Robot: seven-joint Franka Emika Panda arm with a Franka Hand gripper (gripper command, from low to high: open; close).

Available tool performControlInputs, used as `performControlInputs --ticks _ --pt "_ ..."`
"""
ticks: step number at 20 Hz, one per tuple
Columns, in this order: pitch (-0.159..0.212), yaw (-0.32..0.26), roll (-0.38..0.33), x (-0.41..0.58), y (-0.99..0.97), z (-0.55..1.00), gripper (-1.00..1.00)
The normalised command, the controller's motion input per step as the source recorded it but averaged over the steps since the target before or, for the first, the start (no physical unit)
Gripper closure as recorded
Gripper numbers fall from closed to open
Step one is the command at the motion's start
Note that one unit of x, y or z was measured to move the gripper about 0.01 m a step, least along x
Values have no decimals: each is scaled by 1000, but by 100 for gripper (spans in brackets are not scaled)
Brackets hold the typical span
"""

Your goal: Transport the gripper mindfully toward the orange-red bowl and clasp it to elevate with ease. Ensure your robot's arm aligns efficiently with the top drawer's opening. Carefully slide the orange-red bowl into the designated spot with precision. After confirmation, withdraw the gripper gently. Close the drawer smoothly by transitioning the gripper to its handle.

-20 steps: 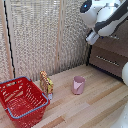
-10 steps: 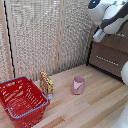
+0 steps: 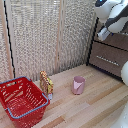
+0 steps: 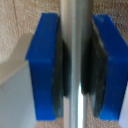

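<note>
In the wrist view my gripper [image 4: 75, 65] has its two blue-tipped fingers [image 4: 45, 65] on either side of the handle [image 4: 75, 30], a silver bar running between them. The dark pads press against the bar on both sides. In the exterior view the white arm reaches in at the upper right. There the gripper [image 3: 102, 35] is up against the dark brown top drawer [image 3: 120, 41] of the dresser. The orange-red bowl is out of view.
A lower drawer front [image 3: 107, 56] with its own bar sits below the arm. On the wooden floor stand a pink cup [image 3: 78, 84], a red plastic basket [image 3: 22, 100] and a small yellow-brown box [image 3: 46, 82]. A woven screen [image 3: 45, 35] forms the back wall.
The arm and gripper have shifted a little toward the exterior view's right, closer in to the dresser. The cup, basket and box have not moved.
</note>
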Motion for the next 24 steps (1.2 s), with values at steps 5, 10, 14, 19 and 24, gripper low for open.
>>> performControlInputs --ticks 5,10,14,19,24 --pt "-50 -10 -10 -33 0 219 -100" --pt "7 20 0 73 -30 343 -100" --pt "29 -82 -2 222 -75 546 -100" --pt "-1 -264 -49 99 231 300 -100" --pt "-25 -272 -67 -14 384 106 -100"
